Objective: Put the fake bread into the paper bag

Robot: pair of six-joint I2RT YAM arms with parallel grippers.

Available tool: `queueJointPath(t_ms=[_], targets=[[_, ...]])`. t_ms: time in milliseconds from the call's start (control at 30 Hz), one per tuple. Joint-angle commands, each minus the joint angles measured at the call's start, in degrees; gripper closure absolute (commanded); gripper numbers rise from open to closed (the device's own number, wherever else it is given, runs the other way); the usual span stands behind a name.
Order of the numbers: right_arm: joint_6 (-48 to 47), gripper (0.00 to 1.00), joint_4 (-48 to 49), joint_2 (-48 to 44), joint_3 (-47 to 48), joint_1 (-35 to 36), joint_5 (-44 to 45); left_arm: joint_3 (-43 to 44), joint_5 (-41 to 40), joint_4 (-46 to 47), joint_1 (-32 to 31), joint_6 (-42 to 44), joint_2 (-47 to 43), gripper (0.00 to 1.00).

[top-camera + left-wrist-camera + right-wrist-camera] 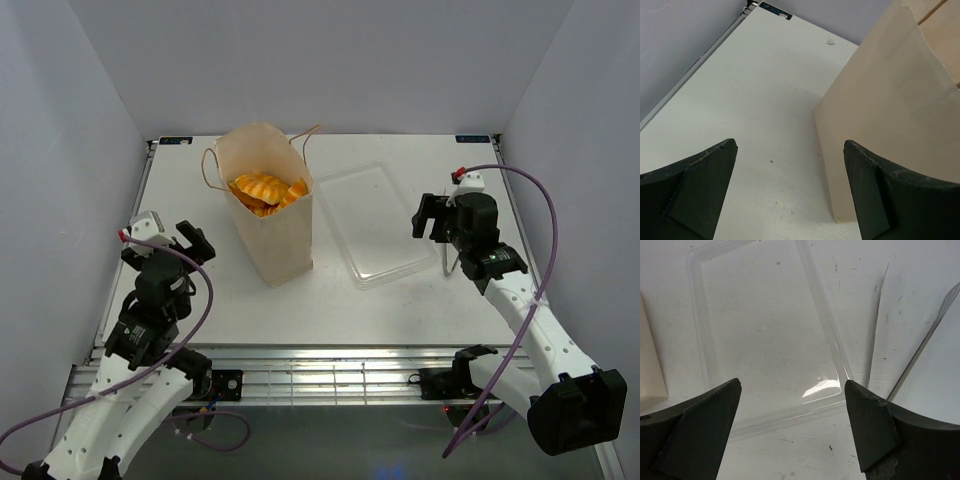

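Orange bread (265,189) sits inside the upright paper bag (282,240) (clear tray (378,228) just beside it) on the counter (200,295); left gripper (790,147) and right gripper (792,385) both gape wide.

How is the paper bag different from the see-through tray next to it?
The paper bag is tan and you cannot see through it; the tray is clear plastic. The paper bag stands tall and upright; the tray lies low and flat. The paper bag has orange fake bread inside; the tray holds nothing. Both sit side by side on the white table.
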Motion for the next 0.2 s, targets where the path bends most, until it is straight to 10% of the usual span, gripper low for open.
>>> queueJointPath(t_ms=[0, 167], targets=[[0.4, 0.1, 2.0, -0.7, -0.2, 0.2, 1.3, -1.7, 3.8, 4.8, -0.2, 2.3, -1.6, 0.02], [0.4, 0.1, 2.2, -0.7, -0.3, 0.2, 0.4, -2.7, 2.9, 5.6, -0.2, 3.7, -2.7, 0.02]])
